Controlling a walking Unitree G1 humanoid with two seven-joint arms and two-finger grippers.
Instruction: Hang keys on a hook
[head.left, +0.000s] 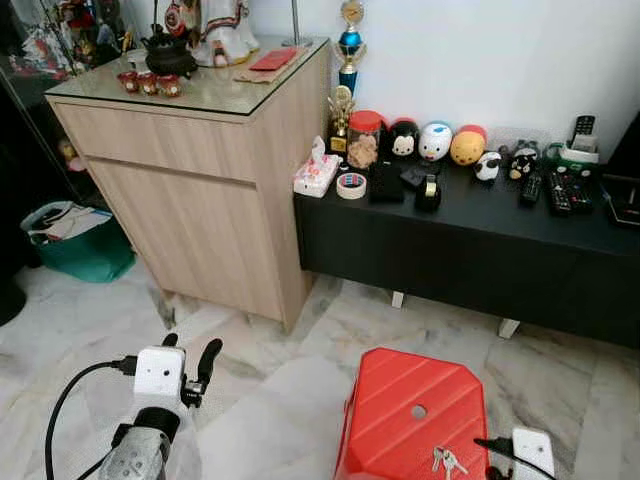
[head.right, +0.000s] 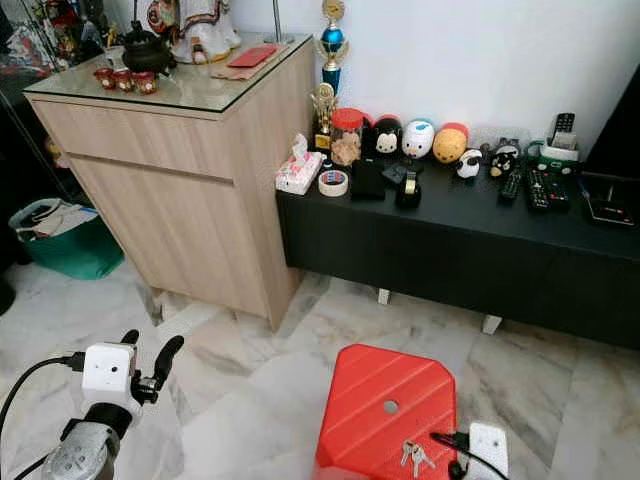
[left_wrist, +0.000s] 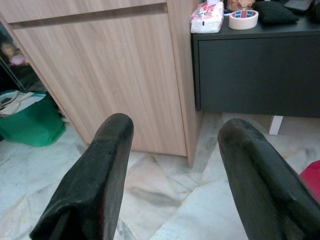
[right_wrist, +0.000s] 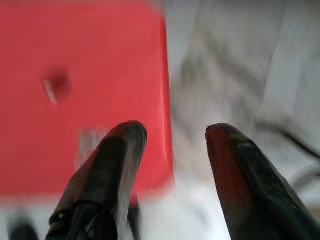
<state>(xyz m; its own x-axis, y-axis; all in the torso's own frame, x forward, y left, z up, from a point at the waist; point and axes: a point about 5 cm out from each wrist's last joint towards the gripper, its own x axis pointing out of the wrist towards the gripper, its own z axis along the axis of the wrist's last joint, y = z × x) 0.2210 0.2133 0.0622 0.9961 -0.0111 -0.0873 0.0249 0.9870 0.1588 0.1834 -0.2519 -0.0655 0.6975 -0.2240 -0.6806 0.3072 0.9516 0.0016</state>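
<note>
A small bunch of silver keys (head.left: 447, 460) lies on the near part of a red plastic stool (head.left: 410, 400), right in front of me. In the blurred right wrist view, my right gripper (right_wrist: 172, 150) hangs open just above the stool's edge, with the keys (right_wrist: 89, 144) a faint pale smear beside one finger. The white camera block of that wrist (head.left: 532, 450) sits just right of the keys. My left gripper (head.left: 190, 350) is raised at the lower left, open and empty, well away from the stool. Its fingers (left_wrist: 107, 165) point toward the wooden cabinet.
A tall light-wood cabinet (head.left: 200, 180) with a glass top and ornaments stands at the left. A low black sideboard (head.left: 470, 250) along the white wall carries figurines, tape rolls and remotes. A green bag (head.left: 80, 245) sits on the marble floor (head.left: 290, 400) at far left.
</note>
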